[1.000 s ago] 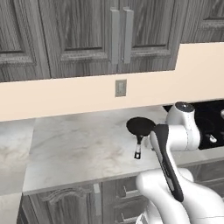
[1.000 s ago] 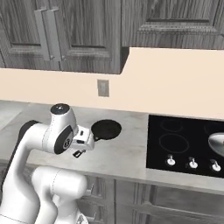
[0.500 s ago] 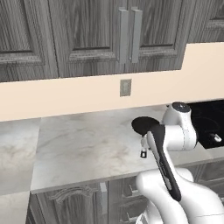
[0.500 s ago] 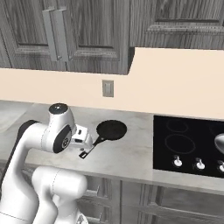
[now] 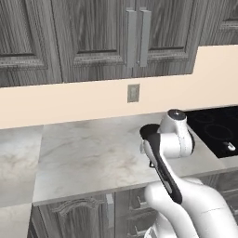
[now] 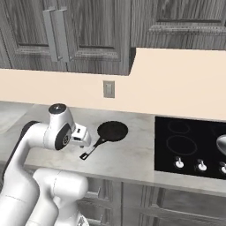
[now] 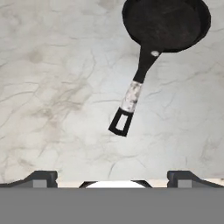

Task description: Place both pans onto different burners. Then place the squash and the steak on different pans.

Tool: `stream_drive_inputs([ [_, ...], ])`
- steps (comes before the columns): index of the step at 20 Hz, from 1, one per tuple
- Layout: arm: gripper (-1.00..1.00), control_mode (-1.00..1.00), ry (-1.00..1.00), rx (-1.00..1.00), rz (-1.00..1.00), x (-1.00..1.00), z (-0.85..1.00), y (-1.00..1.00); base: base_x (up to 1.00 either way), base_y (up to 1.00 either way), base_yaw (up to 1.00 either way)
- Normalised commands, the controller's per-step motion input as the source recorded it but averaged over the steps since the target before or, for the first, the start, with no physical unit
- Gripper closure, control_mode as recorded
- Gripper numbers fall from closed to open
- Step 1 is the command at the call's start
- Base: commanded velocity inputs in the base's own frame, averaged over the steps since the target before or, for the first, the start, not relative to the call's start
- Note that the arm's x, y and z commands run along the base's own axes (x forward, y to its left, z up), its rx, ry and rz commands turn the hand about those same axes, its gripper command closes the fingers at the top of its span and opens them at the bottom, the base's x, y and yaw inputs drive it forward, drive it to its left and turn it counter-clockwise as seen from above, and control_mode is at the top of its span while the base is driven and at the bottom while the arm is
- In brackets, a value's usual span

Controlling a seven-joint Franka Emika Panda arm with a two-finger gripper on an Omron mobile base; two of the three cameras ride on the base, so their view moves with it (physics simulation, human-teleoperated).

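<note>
- The claw [image 7: 112, 177] hangs over bare marble worktop [image 7: 52, 87], its two dark tips spread wide with nothing between them.
- Just beyond the tips lies the black pan's handle [image 7: 131, 98], its end a flat loop with a hole, pointing back toward the claw; the handle and the pan rest flat on the worktop.
- The black pan [image 6: 112, 131] sits on the worktop left of the cooktop [image 6: 194, 145], well apart from any burner ring [image 6: 180, 145], so no pan is placed from what shows here.
- Handling, as I judge it: the pan looks rigid and fairly heavy at the bowl end, so a hold on the far tip of the handle would let it droop and twist.
- The better hold is likely mid-handle or nearer the bowl, jaws across the handle's narrow width; the pale, shiny middle stretch may be slick.
- At the right edge of the right base view a silvery rounded shape [image 6: 222, 144] sits on the cooktop; too little shows to call it the second pan.
</note>
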Motion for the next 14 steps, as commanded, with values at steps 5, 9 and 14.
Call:
stream_drive_inputs([
  [5, -1.00, -1.00, 0.00, 0.00, -0.14, 0.26, -0.27, 0.00, 0.00, 0.00, 0.00],
  [9, -1.00, -1.00, 0.00, 0.00, -0.14, 0.20, -0.25, 0.00, 0.00, 0.00, 0.00],
  [14, -1.00, -1.00, 0.00, 0.00, -0.07, 0.17, -0.27, -0.03, 0.00, 0.00, 0.00],
])
